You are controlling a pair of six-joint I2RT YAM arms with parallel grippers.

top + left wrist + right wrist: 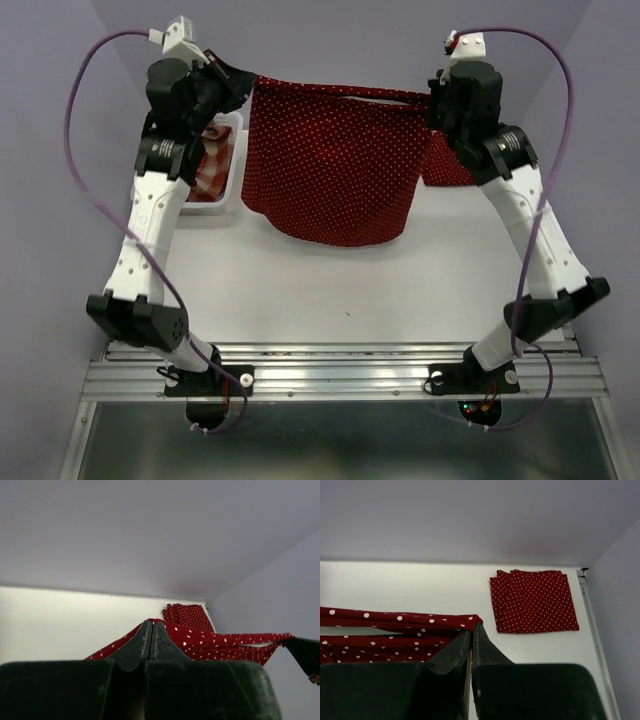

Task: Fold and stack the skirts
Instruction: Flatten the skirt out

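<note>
A dark red polka-dot skirt (pixel 335 165) hangs spread out in the air over the far half of the table, held by its top edge at both corners. My left gripper (pixel 246 88) is shut on its left corner, and my right gripper (pixel 432 97) is shut on its right corner. In the left wrist view the gripper (pixel 151 624) pinches the cloth (pixel 225 642). The right wrist view shows the gripper (pixel 474 628) pinching the waist edge (pixel 395 617). A second polka-dot skirt (pixel 534 601) lies folded flat on the table at the far right (pixel 452 168). A plaid skirt (pixel 212 172) lies in the basket.
A white lattice basket (pixel 237 160) stands at the far left, partly behind my left arm. The white table (pixel 330 290) runs to grey walls at the back and both sides. A metal rail (pixel 340 372) carries the arm bases at the near edge.
</note>
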